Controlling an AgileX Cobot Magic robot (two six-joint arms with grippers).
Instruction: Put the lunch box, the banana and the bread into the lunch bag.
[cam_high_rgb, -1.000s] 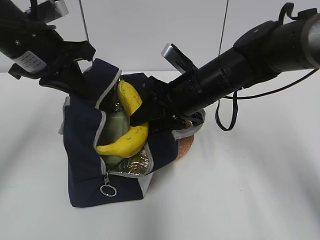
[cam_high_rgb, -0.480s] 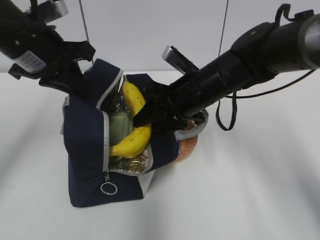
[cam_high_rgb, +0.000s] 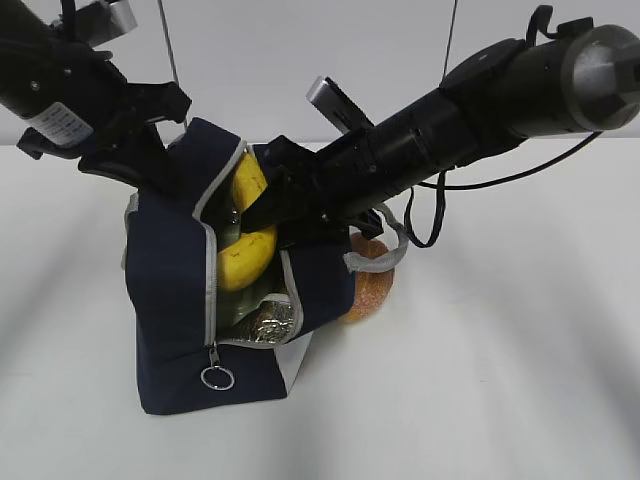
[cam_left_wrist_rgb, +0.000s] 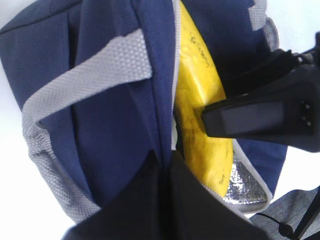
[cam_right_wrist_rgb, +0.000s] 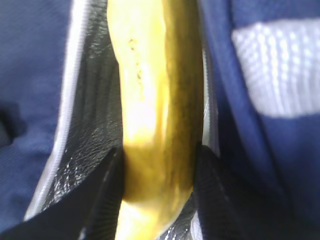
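Banana (cam_high_rgb: 246, 245): it stands more upright now than a second ago. Then it lay bent across the mouth of the bag, with one end poking out toward the front. Now most of it is down inside the opening.

Right pincer (cam_right_wrist_rgb: 159, 172): it grips the banana, one finger on each side. It has pushed further in and to the left since a second ago, taking the banana with it.

Left pincer (cam_high_rgb: 150, 150): it is closed on the top edge of the bag (cam_high_rgb: 170, 290) and holds that side up, just as it did a second ago. This keeps the mouth wide.

Bag: it sits on the table (cam_high_rgb: 500, 380), unzipped, with the shiny lining (cam_high_rgb: 265, 325) showing at the bottom of the opening.

Lunch box: a second ago its pale green lid showed inside the bag, behind the banana. Now the banana and the arm hide most of it, but I can still see a bit of it in there.

Bread (cam_high_rgb: 366, 290): it lies on the table just beside the bag, on the right, partly under a grey strap (cam_high_rgb: 378, 255). It is not in yet.

What this means: I think the banana is nearly packed. The right pincer needs only to let go. The bread is the last thing left to put in.
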